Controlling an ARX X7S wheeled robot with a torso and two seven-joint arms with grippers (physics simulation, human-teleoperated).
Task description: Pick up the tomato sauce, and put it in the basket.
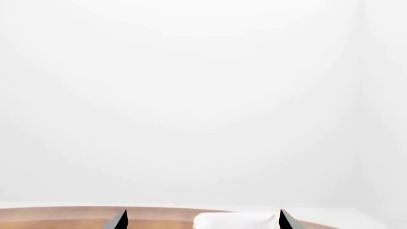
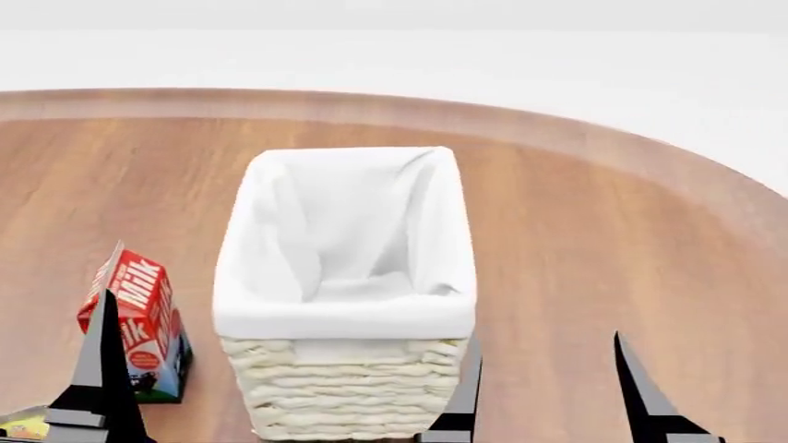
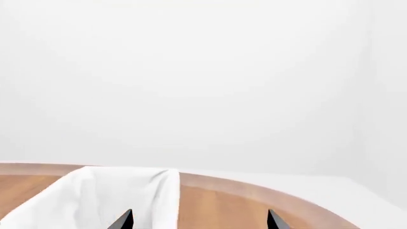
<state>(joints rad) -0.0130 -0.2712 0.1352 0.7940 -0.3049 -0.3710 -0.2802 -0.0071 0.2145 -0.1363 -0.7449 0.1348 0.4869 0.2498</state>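
Tomato sauce does not show in any of the three views; where the can stands cannot be told. The basket [image 2: 346, 305] sits mid-bench in the head view, a tall rectangular wicker box of cream weave, its white cloth lining folded over the rim and sagging in soft creases inside. Nothing lies in it that can be seen. In the right wrist view the basket [image 3: 95, 198] fills the lower corner as a white cloth edge; in the left wrist view only a strip of its cloth rim [image 1: 235, 220] shows.

To the basket's left stands a milk carton [image 2: 136, 318], red and white with a blue side, gabled top, close beside the basket but not touching it. A scrap of something yellow [image 2: 22, 426] peeks in at the lower left corner, too cut off to name.

Left gripper [image 2: 105, 369] shows one dark pointed tip in the head view, in front of the carton; in its own wrist view both fingers [image 1: 119, 220] stand well apart. Right gripper [image 2: 548, 388] has its two dark fingers [image 2: 640, 388] spread wide, the left one just beside the basket's near corner.

The bench [image 2: 591, 231] is warm brown wood grain with a rounded far edge and a paler rim. Beyond it the room is plain white.
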